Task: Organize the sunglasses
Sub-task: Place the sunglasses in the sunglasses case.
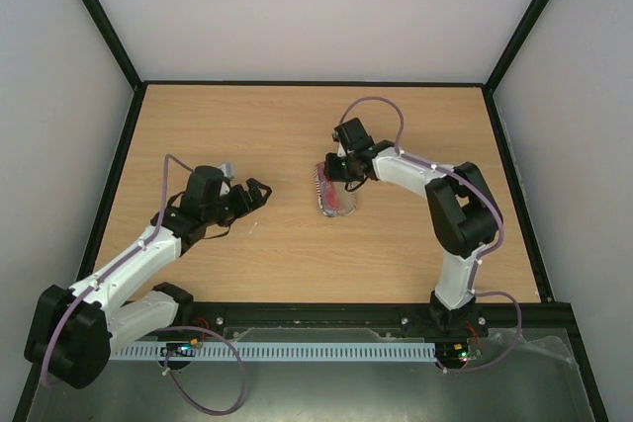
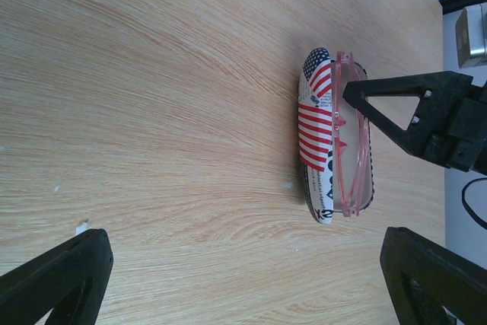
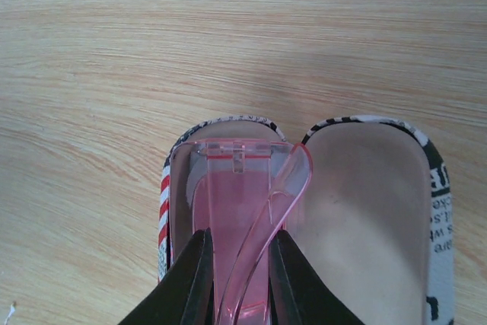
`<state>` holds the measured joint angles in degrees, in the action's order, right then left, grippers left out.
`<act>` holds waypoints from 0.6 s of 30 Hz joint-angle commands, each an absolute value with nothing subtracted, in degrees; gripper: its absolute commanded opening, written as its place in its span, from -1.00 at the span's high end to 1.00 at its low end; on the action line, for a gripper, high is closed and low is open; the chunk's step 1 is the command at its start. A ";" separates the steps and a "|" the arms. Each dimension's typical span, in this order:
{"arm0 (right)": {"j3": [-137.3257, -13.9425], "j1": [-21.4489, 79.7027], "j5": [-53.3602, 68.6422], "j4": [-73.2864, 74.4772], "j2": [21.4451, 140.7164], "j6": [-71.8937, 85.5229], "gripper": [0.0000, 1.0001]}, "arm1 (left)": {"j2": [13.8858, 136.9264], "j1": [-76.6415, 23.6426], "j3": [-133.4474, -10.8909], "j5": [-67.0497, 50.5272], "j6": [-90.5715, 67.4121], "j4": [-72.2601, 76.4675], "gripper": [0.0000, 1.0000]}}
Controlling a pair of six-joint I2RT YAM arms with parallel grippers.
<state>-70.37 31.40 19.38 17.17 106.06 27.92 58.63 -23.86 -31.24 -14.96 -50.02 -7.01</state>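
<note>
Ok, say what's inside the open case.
The sunglasses, held by the right pincer, occupy one half of the case; the other is bare. Their near end is hidden.

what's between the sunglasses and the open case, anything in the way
Nothing visible. The right hand grips the sunglasses, which already sit over one half of the open case; its other half is bare. The left hand is open and well apart from the case.
</note>
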 commanded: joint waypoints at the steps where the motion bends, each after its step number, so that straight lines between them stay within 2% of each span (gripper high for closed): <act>1: -72.80 31.95 16.79 15.41 107.81 29.33 0.96 | 57.76 -24.19 -32.73 -14.55 -50.23 -6.28 -0.98; 18: -75.01 35.96 12.75 15.58 111.66 31.56 0.97 | 57.59 -24.26 -30.37 -15.96 -50.46 -3.92 -0.98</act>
<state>-72.27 34.17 16.12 16.01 110.04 30.65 58.15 -23.90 -31.14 -15.16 -50.24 -5.93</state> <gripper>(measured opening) 0.139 0.991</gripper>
